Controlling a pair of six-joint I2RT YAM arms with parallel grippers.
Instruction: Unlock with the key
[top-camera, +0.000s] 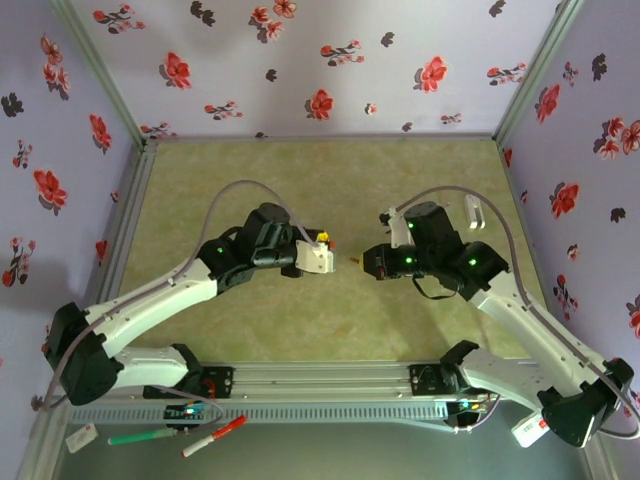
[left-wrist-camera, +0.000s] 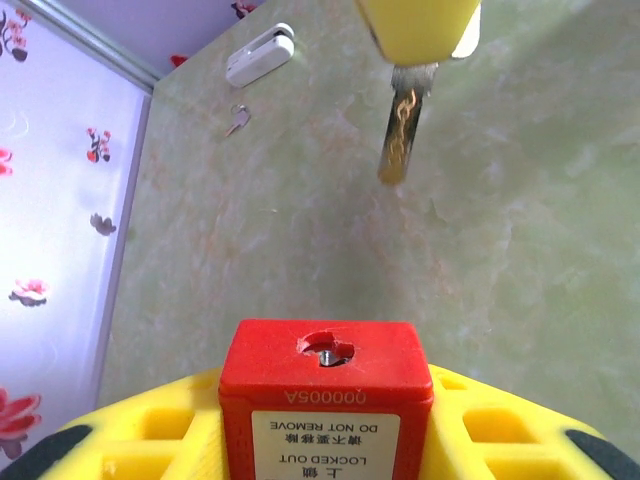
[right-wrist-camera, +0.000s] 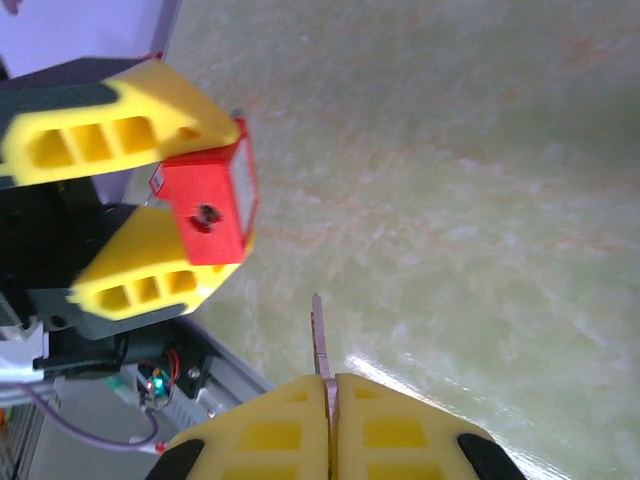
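Nearest to the left wrist camera is the red padlock (left-wrist-camera: 326, 385), pressed between the two yellow fingers of the left end effector (left-wrist-camera: 326, 430), which is closed firmly on its body. The face with the keyhole (left-wrist-camera: 326, 350) is turned away from this arm, toward the right side of the scene. A label reading "LOCKED OUT / DO NOT REMOVE" appears upside down on the side nearest the camera.

Opposite to it, the right end effector (right-wrist-camera: 330, 385) is closed narrowly on the head of the key (right-wrist-camera: 318, 335), and the blade sticks out toward the padlock. From above, both are held over the middle of the bench (top-camera: 330, 180), the padlock on the left and the key on the right, near each other but with a clear gap between them.

My judgement is that the picking-up part is done: each arm has its object and they face each other. What is left is the fine work. The blade tip is not yet at the keyhole, and in the right wrist view it seems to point beside the padlock, so alignment, insertion and turning all remain.

Far on the bench lie a white clip (left-wrist-camera: 260, 55) and a second small key (left-wrist-camera: 237, 118), both untouched.
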